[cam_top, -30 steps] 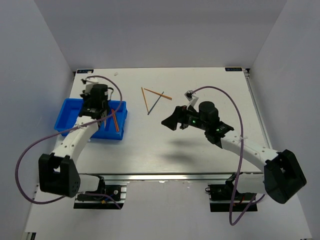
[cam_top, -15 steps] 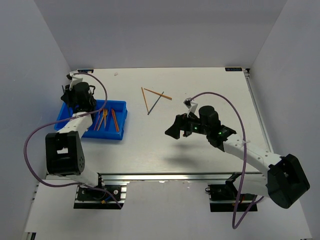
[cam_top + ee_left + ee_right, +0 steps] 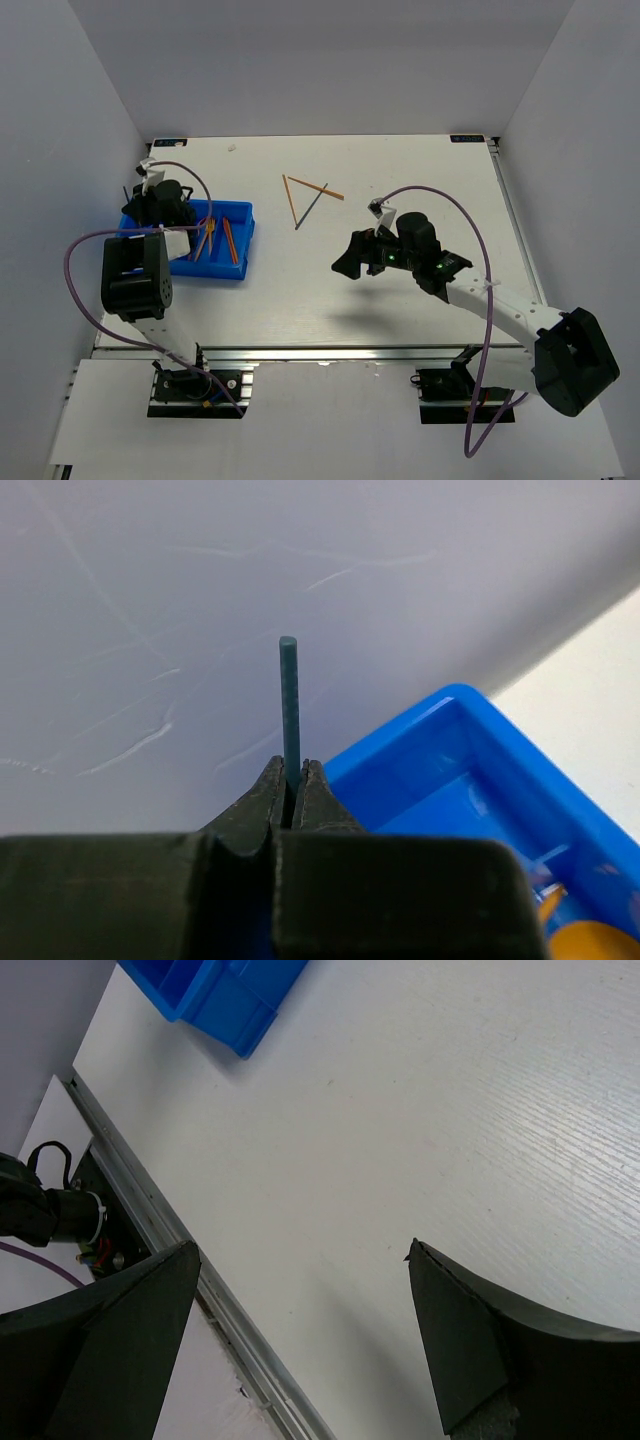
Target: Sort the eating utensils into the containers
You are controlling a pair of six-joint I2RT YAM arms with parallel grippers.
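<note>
Teal stick (image 3: 290, 695) — lower end hidden inside the clamped left gripper (image 3: 291, 772).

A shallow blue plastic bin (image 3: 215, 270) at the white worktop's (image 3: 300, 290) left holds orange plastic utensils (image 3: 230, 240); three thin crossed sticks (image 3: 305, 195) lie right, behind.

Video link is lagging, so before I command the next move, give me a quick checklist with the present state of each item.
1. Grip: left pincer shut on the dark stick: ok.
2. Aim: stick over a compartment of the blue bin: cannot tell; the wrist view shows it by the bin's corner.
3. Spare hand: right pincer open and empty: ok.
4. Clearance: the two pincers well apart: ok.
5. Sorting done, no loose sticks outside the bin: not ok, three lie crossed to its right.
</note>
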